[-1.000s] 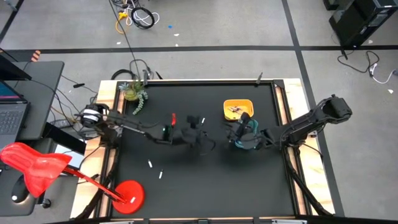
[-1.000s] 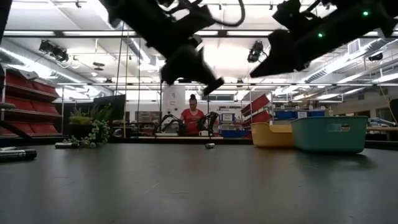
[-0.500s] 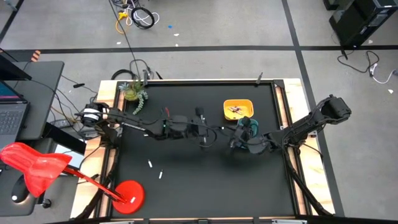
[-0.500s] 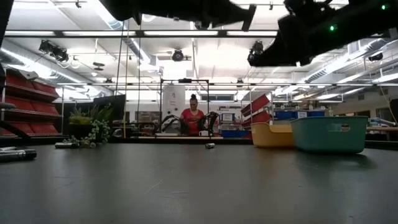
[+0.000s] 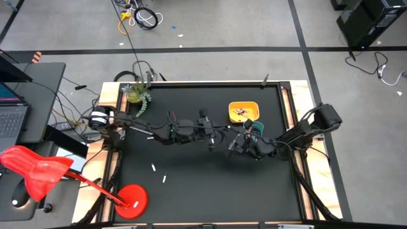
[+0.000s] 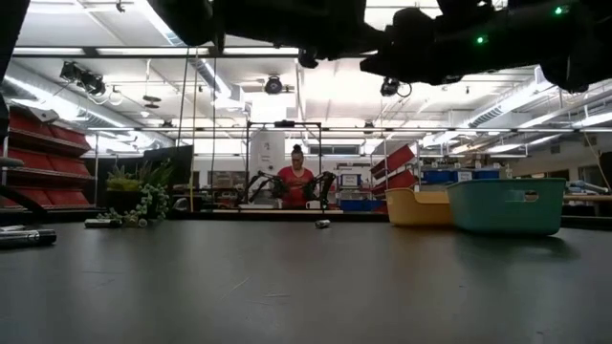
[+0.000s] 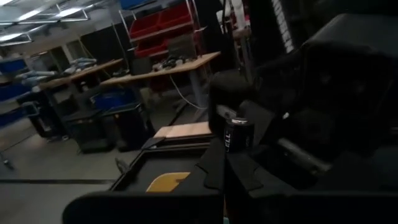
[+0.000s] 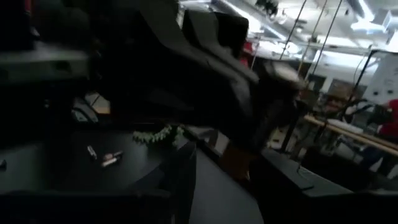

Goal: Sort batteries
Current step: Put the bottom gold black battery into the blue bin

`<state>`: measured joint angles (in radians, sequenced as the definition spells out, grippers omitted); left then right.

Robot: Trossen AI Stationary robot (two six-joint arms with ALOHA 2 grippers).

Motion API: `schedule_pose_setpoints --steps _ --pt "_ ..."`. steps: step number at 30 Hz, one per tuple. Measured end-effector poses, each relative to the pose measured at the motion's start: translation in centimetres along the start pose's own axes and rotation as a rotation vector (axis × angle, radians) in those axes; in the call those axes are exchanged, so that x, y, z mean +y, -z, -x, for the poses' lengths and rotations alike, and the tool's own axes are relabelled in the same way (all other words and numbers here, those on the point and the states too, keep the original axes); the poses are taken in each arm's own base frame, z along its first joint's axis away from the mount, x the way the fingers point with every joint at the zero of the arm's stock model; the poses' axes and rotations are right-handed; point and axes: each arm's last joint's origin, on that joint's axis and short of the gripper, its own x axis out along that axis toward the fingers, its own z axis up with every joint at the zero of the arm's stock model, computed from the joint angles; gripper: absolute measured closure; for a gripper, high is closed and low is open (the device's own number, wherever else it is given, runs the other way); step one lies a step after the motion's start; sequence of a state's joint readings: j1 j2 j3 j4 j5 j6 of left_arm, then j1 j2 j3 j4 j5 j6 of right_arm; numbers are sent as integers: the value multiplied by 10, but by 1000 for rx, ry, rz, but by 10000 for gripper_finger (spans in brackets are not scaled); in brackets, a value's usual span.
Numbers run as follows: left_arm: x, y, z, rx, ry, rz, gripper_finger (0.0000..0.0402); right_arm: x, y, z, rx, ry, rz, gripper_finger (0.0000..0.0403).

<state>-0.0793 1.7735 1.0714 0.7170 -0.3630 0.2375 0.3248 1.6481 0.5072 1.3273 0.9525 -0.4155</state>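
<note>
My left gripper (image 5: 213, 141) reaches level over the table's middle, shut on a dark battery (image 7: 238, 133) with a silver cap. My right gripper (image 5: 234, 145) faces it from the right, close by, with its fingers apart and nothing between them. Two pale batteries (image 5: 153, 167) lie flat on the black mat near the front left, and they show again as the batteries (image 8: 102, 155) in the right wrist view. The yellow tray (image 5: 243, 112) at the back right holds several batteries. The teal tray (image 5: 255, 127) beside it is partly hidden under my right arm. My left gripper pinches the dark battery by its lower part (image 7: 235, 149) between the ends of its two fingers, which reach out level toward the table's right. The battery stands up from the fingertips, silver cap on top, lifted clear of the table.
A small plant (image 5: 137, 95) sits at the table's far left corner. A red lamp (image 5: 130, 198) stands at the near left edge. A person (image 6: 295, 180) sits beyond the far edge. In the low view the yellow tray (image 6: 419, 205) and teal tray (image 6: 505, 205) stand at the right.
My left gripper has tipped up from pointing down to level, risen and reached toward the table's right. My right gripper has drawn off the teal tray toward the table's middle and tipped up to level as well.
</note>
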Motion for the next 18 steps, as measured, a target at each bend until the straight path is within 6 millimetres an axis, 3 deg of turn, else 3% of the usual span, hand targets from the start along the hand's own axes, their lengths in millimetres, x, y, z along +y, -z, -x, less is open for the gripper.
schedule_pose_setpoints --steps 10,15,18 --pt "1 0 0 -2 -19 -11 401 -4 -7 0 -24 20 1 261" --pt "1 5 2 18 -23 1 401 -4 -6 0 -18 28 -3 348" --pt "1 8 2 38 -19 13 400 -4 -5 0 -10 27 10 353"
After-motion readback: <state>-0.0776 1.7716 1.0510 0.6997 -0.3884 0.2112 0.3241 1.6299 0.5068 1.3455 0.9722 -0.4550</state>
